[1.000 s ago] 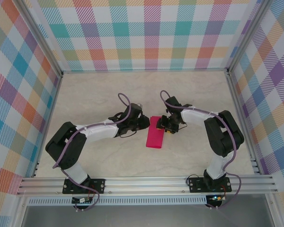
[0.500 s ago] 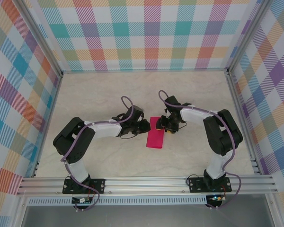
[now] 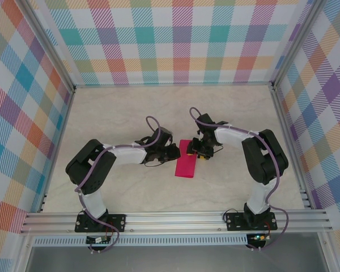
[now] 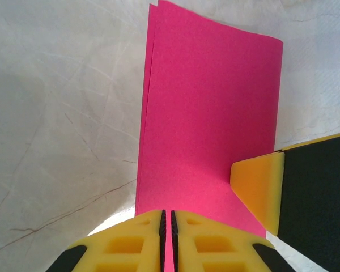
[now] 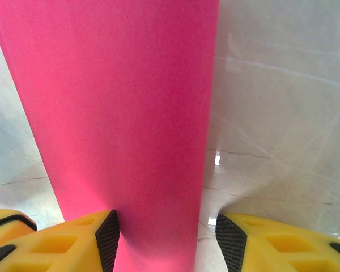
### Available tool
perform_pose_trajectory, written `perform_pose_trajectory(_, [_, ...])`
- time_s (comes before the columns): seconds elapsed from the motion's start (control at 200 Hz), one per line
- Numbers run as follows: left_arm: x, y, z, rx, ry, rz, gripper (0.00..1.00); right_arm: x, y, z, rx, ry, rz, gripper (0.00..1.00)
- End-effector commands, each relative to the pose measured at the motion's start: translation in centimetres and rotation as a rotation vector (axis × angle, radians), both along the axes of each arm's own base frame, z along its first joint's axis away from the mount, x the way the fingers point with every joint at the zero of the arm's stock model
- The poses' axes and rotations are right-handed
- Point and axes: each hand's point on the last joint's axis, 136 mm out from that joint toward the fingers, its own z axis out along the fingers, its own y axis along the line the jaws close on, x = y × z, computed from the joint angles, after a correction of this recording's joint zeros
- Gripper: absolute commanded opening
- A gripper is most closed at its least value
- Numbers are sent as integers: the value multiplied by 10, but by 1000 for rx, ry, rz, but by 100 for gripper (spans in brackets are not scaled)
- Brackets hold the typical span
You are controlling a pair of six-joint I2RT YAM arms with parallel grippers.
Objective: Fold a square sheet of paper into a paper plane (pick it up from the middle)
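- Robotics lab test cell: two robot arms, the left arm (image 3: 110,161) and the right arm (image 3: 260,156), stand bolted to an aluminium rail (image 3: 175,218) at the near edge of a pale, marble-look surface (image 3: 113,113).
- Brightly checked backdrop panels (image 3: 175,39), held in bare metal framing (image 3: 48,48), wall the surface on three sides.

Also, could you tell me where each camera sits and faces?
Top: above and behind the left arm and right arm, looking down at the table; both show.
Left wrist: on the left arm, looking past the shut left gripper at the pink paper.
Right wrist: on the right arm, looking through the open right gripper at that paper.
All three share the paper.
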Motion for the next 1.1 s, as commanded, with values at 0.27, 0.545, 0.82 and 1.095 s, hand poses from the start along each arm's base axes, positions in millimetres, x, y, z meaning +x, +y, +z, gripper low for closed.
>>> perform_pose_trajectory(0.27, [12, -17, 10, -63, -8, -28, 12, -32, -26, -58, -156, 141, 10, 55])
perform_pose_trajectory(0.545, [12, -16, 4, -55, 8, -20, 11, -36, -28, -65, -179, 140, 55, 55])
perform_pose_trajectory(0.82, [11, -18, 1, -59, 21, -29, 10, -38, -28, -69, -191, 142, 78, 56])
perform_pose_trajectory(1.095, [10, -19, -3, -54, 31, -31, 9, -37, -26, -72, -188, 149, 72, 56])
